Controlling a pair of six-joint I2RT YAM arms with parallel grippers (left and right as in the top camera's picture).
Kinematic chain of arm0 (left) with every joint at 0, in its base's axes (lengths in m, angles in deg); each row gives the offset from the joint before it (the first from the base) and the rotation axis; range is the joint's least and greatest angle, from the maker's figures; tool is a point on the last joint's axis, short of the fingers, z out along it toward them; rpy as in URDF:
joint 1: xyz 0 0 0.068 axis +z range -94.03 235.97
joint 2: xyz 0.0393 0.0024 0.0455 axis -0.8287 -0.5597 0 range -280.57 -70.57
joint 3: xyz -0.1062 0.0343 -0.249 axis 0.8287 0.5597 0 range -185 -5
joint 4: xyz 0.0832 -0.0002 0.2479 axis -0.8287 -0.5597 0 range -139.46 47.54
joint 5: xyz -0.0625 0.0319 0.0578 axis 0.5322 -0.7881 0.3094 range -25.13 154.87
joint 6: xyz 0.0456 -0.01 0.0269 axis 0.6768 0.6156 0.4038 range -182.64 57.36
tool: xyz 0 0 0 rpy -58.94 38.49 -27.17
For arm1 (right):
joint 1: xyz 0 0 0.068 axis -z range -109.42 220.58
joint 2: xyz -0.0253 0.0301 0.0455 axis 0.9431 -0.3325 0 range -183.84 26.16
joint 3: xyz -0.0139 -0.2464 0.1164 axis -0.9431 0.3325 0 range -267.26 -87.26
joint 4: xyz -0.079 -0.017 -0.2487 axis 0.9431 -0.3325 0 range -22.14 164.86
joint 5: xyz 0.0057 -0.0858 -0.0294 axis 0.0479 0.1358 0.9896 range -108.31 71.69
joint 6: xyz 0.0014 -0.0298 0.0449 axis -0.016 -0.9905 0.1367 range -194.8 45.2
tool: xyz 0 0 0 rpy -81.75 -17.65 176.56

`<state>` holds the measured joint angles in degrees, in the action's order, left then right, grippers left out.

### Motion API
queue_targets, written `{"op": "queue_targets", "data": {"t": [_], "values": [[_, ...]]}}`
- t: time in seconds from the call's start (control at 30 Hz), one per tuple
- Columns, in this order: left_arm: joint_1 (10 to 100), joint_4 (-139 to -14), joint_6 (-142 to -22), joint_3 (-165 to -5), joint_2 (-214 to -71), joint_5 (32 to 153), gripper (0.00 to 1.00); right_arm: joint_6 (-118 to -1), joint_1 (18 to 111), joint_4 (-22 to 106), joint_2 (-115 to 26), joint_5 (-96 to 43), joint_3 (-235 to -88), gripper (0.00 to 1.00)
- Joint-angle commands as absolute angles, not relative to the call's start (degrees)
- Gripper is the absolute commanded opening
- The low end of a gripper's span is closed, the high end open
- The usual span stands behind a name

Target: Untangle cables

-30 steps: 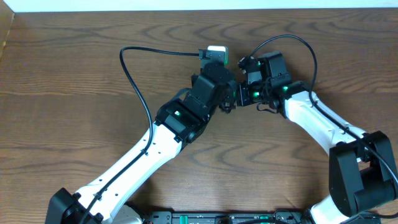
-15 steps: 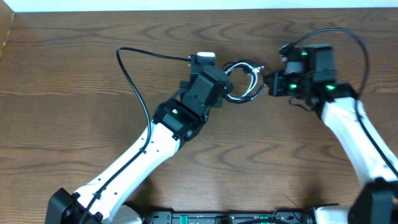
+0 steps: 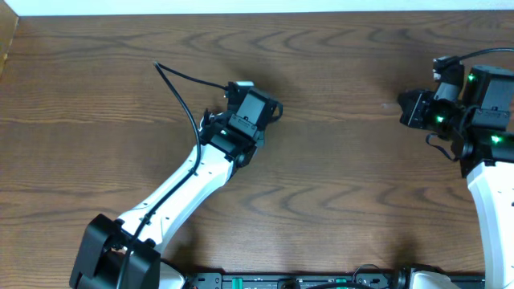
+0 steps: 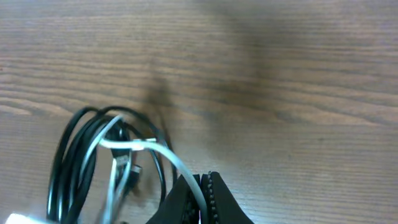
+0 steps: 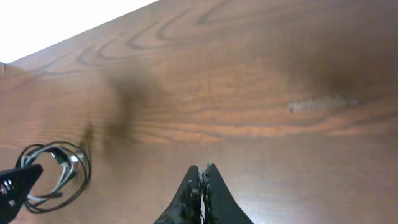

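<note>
A tangled bundle of black and white cables (image 4: 93, 162) hangs above the wooden table, low left in the left wrist view. A white cable (image 4: 168, 158) runs from it into my left gripper (image 4: 205, 180), which is shut on it. In the overhead view the left gripper (image 3: 255, 108) sits left of the table's middle and covers the bundle. The right wrist view shows the bundle (image 5: 55, 174) far off at the left. My right gripper (image 5: 202, 169) is shut with nothing seen between its jaws, and it sits at the table's right side (image 3: 408, 108).
The brown wooden table (image 3: 345, 185) is bare between the two arms. The left arm's own thin black lead (image 3: 181, 96) loops over the table at upper left. A pale wall edge runs along the far side.
The right gripper has let go of the bundle and drawn back far to the right. The left gripper has moved left and toward the front, taking the bundle with it.
</note>
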<state>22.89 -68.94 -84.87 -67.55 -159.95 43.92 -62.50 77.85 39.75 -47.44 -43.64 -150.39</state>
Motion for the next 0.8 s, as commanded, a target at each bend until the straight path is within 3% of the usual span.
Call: {"op": "queue_targets", "data": {"t": [0.0,0.07,0.1,0.13,0.2,0.53,0.7,0.73,0.77], "values": [[21.1,-66.6,-84.4,-68.2,-159.2,44.3,0.07,-63.7,77.7,38.7,-47.7,-44.7,-150.1,0.04],[20.1,-64.4,-84.3,-68.2,-158.7,46.9,0.08,-63.7,77.4,38.6,-48.2,-44.8,-150.1,0.18],[19.5,-63.2,-84.4,-68.2,-158.3,48.2,0.07,-63.7,77.2,38.6,-48.5,-44.8,-150.1,0.33],[18.8,-62.1,-84.4,-68.2,-157.9,49.4,0.08,-63.7,77.1,38.6,-48.8,-44.9,-150.1,0.53],[17.5,-59.4,-84.4,-68.2,-156.6,51.0,0.08,-63.7,77.1,38.5,-49.3,-45.0,-150.1,0.66],[13.4,-51.9,-84.4,-68.2,-144.9,53.8,0.08,-63.7,75.0,37.8,-54.3,-46.8,-150.1,0.70],[13.4,-52.0,-84.2,-68.2,-140.6,53.8,0.08,-70.4,71.3,40.7,-58.6,-57.1,-150.1,0.73],[13.4,-52.0,-84.1,-68.2,-140.1,53.7,0.08,-71.9,70.2,41.3,-59.6,-59.8,-150.1,0.75],[13.4,-52.0,-84.1,-68.2,-139.8,53.8,0.08,-72.4,69.2,41.9,-60.4,-61.3,-150.1,0.93]]}}
